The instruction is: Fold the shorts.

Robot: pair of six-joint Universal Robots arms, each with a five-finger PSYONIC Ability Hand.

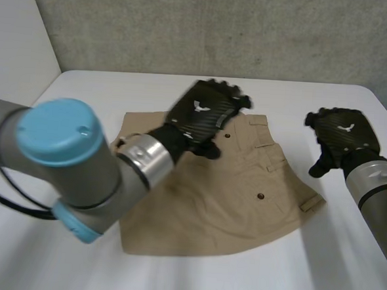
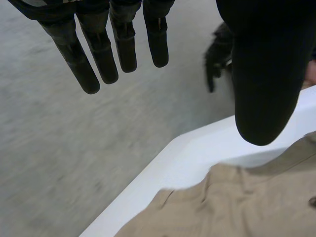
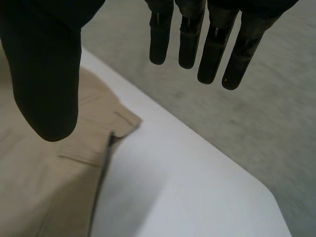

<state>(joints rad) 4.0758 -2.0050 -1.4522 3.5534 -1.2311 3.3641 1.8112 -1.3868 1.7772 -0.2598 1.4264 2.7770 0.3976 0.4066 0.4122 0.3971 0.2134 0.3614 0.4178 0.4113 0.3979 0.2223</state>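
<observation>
Shorts: the tan shorts [image 1: 229, 200] lie flat near the middle of the white bench [image 1: 290, 276], with mild creases. Two small dark buttons [image 1: 260, 196] show on the upper face. A pocket flap [image 1: 311, 203] sticks out at the edge nearest the right hand.

Left hand: the left hand [image 1: 202, 116] hovers palm down over the far part of the shorts. In its wrist view the fingers [image 2: 106, 59] are straight and spread and the thumb [image 2: 264, 74] stands apart. It is released and holds nothing, and the cloth and the bench edge lie below it.

Right hand: the right hand [image 1: 342, 137] hangs over bare bench just beside the shorts, on the pocket-flap side. Its fingers [image 3: 190, 34] are straight and the thumb [image 3: 47, 74] is well apart from them. It too is released and grips nothing, with no cloth between thumb and fingers.

Left arm: the left arm [image 1: 67, 163] reaches across the left side of the shorts and hides part of the cloth.

Right arm: the right arm [image 1: 375, 189] comes in along the bench's right side.

Surroundings: a grey wall [image 1: 252, 37] stands behind the bench, and grey floor [image 3: 256, 108] lies past its edge.
</observation>
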